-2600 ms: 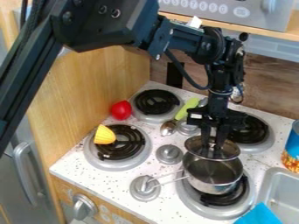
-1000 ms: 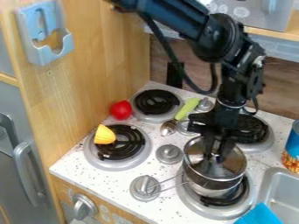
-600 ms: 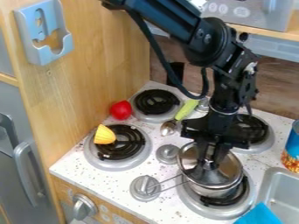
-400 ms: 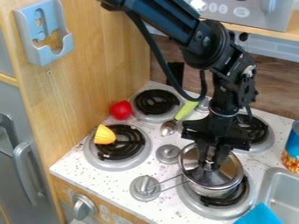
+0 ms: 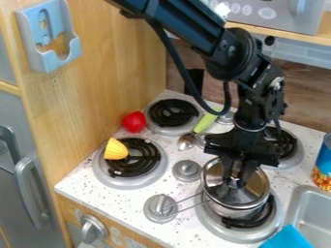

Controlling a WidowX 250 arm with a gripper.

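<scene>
While we are lowering the lid [image 5: 244,194] over the pot [image 5: 234,211], our claw [image 5: 234,179] is seemingly gripping its knob, part-closed. We are judging this as the seating step, now needing levelling against the pot's rim before release.
</scene>
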